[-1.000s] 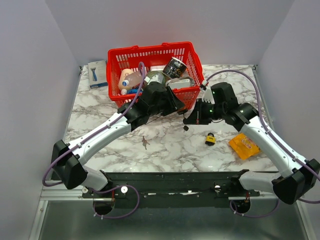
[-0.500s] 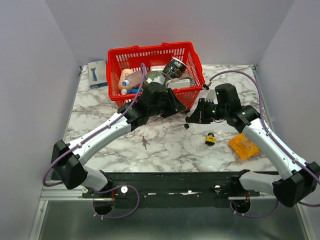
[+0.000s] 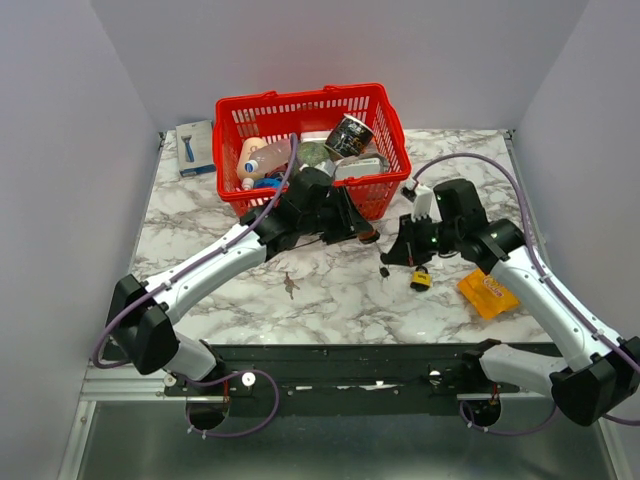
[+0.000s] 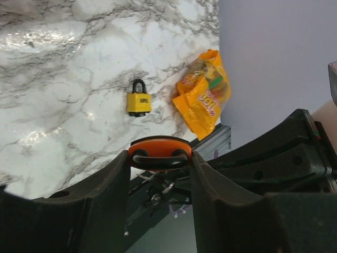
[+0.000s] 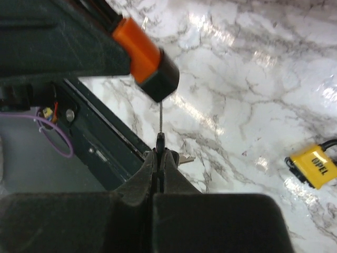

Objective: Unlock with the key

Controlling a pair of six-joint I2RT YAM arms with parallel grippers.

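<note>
A small padlock (image 4: 139,103) with a yellow body, black lettering and a black shackle, both shackle legs seated in the body, lies flat on the marble desk (image 3: 330,300). The key (image 5: 143,52) has a small black head and is held in the air near the padlock. A second padlock, chunky and orange with a black end, is pinched in the left claw (image 4: 159,161), and a thin metal blade, seen edge-on, runs into the closed tips of the right claw (image 5: 159,150).
</note>
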